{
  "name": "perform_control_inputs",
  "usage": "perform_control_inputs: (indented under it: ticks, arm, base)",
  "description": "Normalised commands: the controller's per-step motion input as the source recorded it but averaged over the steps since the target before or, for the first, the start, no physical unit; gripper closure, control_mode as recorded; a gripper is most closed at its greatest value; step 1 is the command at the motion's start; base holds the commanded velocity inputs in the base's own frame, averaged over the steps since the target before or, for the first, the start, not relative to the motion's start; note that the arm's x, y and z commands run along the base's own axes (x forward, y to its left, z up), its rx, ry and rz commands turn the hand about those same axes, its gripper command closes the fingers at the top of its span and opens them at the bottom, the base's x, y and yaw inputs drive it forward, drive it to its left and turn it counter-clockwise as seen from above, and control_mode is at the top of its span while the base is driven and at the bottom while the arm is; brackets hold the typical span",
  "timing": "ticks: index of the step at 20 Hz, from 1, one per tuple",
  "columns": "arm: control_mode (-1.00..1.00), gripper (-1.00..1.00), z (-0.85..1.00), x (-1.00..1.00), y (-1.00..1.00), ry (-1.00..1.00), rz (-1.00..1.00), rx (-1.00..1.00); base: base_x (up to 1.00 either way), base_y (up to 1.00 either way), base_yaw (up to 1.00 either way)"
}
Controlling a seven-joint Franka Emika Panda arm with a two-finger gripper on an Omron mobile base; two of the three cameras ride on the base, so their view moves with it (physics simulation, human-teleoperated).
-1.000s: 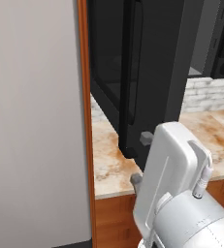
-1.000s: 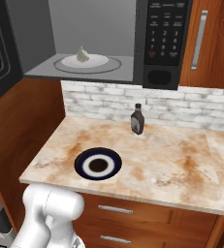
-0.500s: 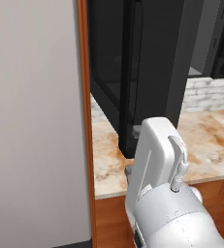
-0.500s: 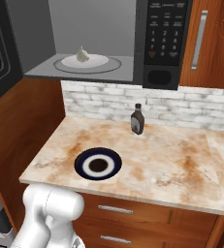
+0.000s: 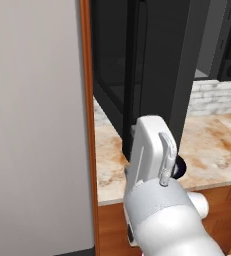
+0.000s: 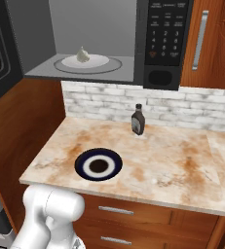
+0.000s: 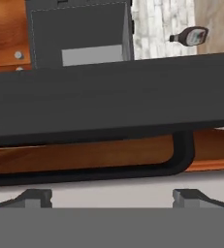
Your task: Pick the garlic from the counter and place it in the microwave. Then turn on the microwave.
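The garlic (image 6: 83, 54) lies on a white plate on the glass turntable inside the open microwave (image 6: 94, 34), whose button panel (image 6: 166, 34) is on the right. Its black door (image 5: 152, 65) stands swung out to the left, with the vertical handle (image 5: 137, 75) showing. In the hand view my gripper (image 7: 112, 199) is open, with its fingertips (image 7: 33, 197) wide apart and nothing between them. It faces the door's edge, just short of the handle (image 7: 181, 152). The white hand (image 5: 154, 150) sits close in front of the door's lower part, above the counter (image 6: 167, 165).
A dark blue and white plate (image 6: 98, 165) lies on the counter's front left. A dark sauce bottle (image 6: 138, 120) stands by the brick wall. A wooden cabinet (image 6: 211, 44) is right of the microwave, and a grey panel (image 5: 34, 125) rises left of the door.
My hand has shifted left, closer to the door's lower edge. The garlic, plate and bottle have not moved, and the jaws have stayed wide.
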Motion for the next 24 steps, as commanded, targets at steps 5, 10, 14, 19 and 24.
perform_control_inputs:
  ticks: [5,10,14,19,24]
  arm:
    - [-1.00,-1.00,-0.05,0.17,0.00,0.00,-0.04,0.00]
    - [-1.00,-1.00,-0.02,0.10,0.02,-0.01,-0.04,0.00]
    - [-1.00,-1.00,-0.02,0.07,0.06,-0.02,-0.04,0.00]
    - [-1.00,-1.00,-0.04,0.14,0.00,0.00,-0.05,0.00]
    - [-1.00,-1.00,-0.05,0.19,0.00,0.00,-0.03,0.00]
  base:
    - [0.00,0.00,0.00]
    - [0.00,0.00,0.00]
    - [0.00,0.00,0.00]
    - [0.00,0.00,0.00]
    - [0.00,0.00,0.00]
